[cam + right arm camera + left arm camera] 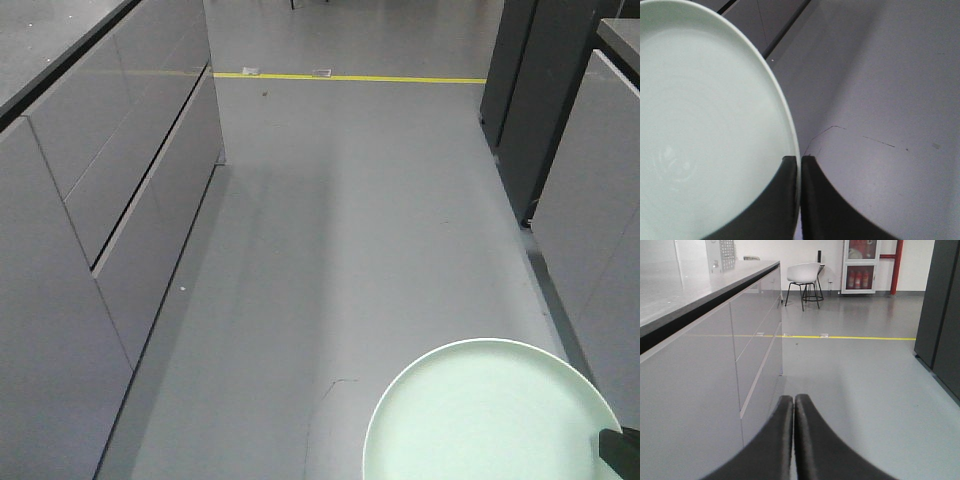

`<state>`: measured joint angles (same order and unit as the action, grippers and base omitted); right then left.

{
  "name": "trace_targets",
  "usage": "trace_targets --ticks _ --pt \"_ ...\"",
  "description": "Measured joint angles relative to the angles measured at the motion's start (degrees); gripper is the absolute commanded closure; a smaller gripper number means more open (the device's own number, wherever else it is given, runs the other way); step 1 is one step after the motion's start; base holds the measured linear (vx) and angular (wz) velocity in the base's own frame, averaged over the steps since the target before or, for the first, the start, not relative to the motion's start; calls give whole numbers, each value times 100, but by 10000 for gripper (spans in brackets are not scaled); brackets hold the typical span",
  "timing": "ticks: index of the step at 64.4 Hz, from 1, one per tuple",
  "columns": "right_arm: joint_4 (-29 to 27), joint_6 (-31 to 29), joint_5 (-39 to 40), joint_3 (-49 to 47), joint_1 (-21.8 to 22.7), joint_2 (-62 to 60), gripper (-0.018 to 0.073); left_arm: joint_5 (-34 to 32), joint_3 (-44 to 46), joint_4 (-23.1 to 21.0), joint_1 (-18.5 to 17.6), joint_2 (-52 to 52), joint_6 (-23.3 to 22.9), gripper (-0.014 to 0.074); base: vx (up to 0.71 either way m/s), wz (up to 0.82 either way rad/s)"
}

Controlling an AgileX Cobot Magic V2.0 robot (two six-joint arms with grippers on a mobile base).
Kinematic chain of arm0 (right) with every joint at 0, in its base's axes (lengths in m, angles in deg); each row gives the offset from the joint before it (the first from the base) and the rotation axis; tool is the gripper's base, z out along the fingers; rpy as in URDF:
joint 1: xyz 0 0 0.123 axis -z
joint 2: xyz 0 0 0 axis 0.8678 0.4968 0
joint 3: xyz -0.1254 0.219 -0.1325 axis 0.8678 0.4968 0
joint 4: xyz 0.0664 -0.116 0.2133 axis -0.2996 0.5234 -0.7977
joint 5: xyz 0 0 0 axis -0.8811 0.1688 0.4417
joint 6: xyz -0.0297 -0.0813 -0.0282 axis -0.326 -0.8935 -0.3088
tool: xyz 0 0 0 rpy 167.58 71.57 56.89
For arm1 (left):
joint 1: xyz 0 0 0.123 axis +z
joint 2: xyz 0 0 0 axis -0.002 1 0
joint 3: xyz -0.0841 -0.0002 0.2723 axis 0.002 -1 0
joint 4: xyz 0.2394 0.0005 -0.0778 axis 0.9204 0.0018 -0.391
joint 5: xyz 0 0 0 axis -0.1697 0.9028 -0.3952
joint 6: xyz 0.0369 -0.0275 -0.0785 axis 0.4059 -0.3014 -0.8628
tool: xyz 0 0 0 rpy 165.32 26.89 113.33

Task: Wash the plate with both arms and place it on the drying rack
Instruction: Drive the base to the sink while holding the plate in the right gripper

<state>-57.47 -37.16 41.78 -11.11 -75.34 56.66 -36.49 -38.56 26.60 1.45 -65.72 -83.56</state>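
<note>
Right gripper: two smooth black curved fingers are clamped on the edge of the plate. One finger lies over the inner face and the other outside the rim, with the thin upright rim running between their tips. In the right wrist view the plate spreads away from the gripper to the upper left. In the front view it fills the lower right corner, carried in the air above the floor, with a black corner of the gripper at its right edge.

Plate: round, pale mint green and matte, with a flat bottom and a low rim with a lighter lip.

Left gripper: black tapered fingers are pressed together tip to tip, with nothing between them.

Surroundings: the smooth grey floor bears a hairline crack and a yellow line. Flat-fronted grey cabinets stand under a dark-edged countertop. A white shell chair on thin black legs stands beyond.
</note>
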Motion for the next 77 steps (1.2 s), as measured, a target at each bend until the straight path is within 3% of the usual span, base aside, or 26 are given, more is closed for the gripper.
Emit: trace_targets --ticks 77 --pt "0 0 0 0 0 0 568 0 0 0 0 0 0 602 32 -10"
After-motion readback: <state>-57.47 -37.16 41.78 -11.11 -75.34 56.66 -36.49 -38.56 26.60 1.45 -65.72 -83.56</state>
